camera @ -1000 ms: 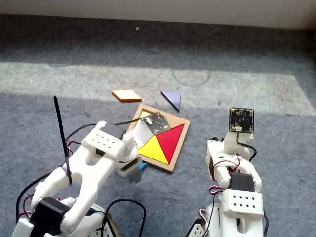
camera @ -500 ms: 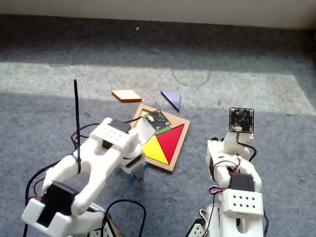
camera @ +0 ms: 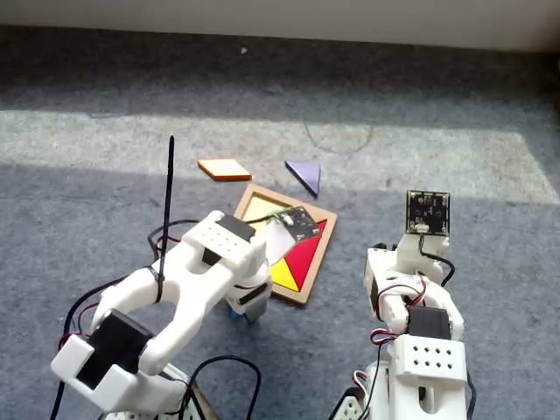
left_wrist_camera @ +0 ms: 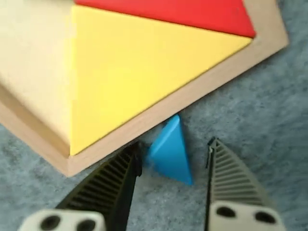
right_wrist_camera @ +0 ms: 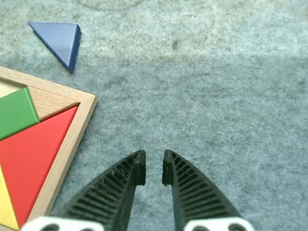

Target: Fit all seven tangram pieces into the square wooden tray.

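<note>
Movement in the high view is confined to the left arm (camera: 188, 284). Over the last second it has swung rightward and lowered its wrist at the near-left edge of the square wooden tray (camera: 304, 293). The right arm (camera: 418, 302) has stayed parked to the right. The orange piece (camera: 224, 169) and purple triangle (camera: 304, 176) lie unmoved on the carpet beyond the tray's far side.

Left wrist view: the left gripper (left_wrist_camera: 174, 147) is open, its jaws straddling the blue triangle (left_wrist_camera: 169, 155) without closing on it. That piece lies on the carpet against the tray's outer rim, outside the tray. The yellow triangle (left_wrist_camera: 134, 62) and red triangle (left_wrist_camera: 183, 12) are seated inside. Assessment: the arm is now lined up for a pick, with the grasp not yet made.

Right wrist view: the right gripper (right_wrist_camera: 154, 167) is all but closed and holds nothing, over bare carpet to the right of the tray. A green piece (right_wrist_camera: 17, 111) sits in the tray.
</note>
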You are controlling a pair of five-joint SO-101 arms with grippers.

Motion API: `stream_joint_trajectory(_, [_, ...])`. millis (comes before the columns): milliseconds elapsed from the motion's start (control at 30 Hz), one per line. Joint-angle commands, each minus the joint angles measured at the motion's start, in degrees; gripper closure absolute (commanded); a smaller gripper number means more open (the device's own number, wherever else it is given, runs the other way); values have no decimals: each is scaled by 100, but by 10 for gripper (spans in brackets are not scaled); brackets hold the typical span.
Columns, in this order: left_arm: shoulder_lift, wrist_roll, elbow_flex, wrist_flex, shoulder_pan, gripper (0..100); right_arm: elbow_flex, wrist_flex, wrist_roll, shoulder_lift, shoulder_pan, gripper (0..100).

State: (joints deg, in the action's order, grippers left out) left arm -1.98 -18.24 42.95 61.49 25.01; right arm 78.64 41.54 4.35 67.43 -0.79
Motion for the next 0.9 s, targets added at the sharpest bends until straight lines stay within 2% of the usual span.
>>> stream_joint_trajectory(0, [66, 70, -180, 18, 101, 813, -22, -119, 62, 84, 66, 921])
stream_joint_trajectory(367, [-13, 53, -171, 598, 189, 896, -13, -119, 62, 84, 66, 921])
stream_joint_trajectory(667, [-1420, 44, -163, 756, 136, 898, -13, -119, 62, 84, 66, 921])
stream_joint_trajectory(867, [-1745, 62, -233, 747, 127, 897, -13, -119, 62, 84, 66, 921])
